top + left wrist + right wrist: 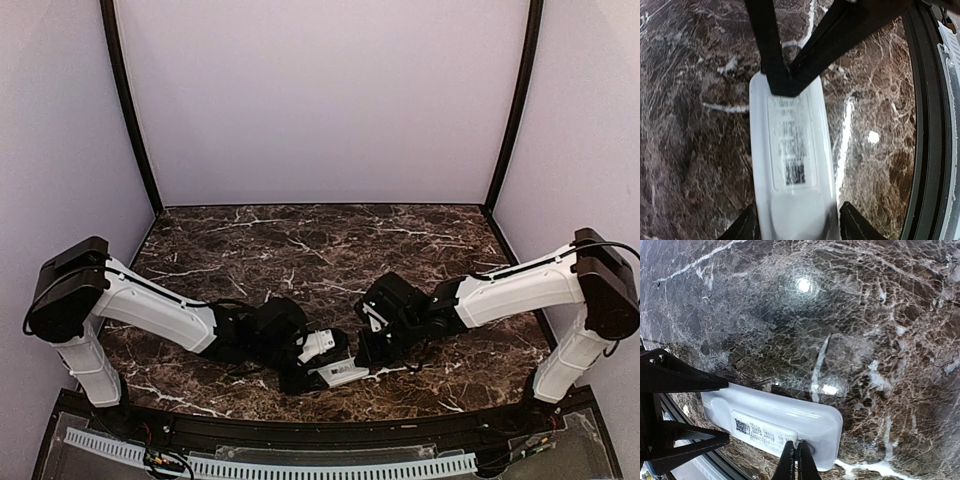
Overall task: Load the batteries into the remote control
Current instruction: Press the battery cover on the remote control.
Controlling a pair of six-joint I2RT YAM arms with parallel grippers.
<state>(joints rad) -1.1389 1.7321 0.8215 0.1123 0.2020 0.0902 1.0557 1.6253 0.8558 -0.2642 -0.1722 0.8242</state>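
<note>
The remote control (pixel 338 368) is a white oblong handset lying back side up over the dark marble table, near the front middle. A printed barcode label (pixel 789 145) shows on its back. My left gripper (pixel 797 227) is part open around the remote's sides at one end, and its black fingers (pixel 685 382) also show in the right wrist view. My right gripper (pixel 797 452) is shut, with its paired tips pressed onto the remote (pixel 785 412) at the label's far end. In the left wrist view those tips (pixel 785 87) meet the remote (pixel 790 200). The batteries are out of view.
The marble tabletop (pixel 320 250) is walled by pale panels on three sides. A black raised rim (pixel 927 130) runs along the near edge, right beside the remote. A white slotted cable duct (pixel 270 466) lies beyond the rim.
</note>
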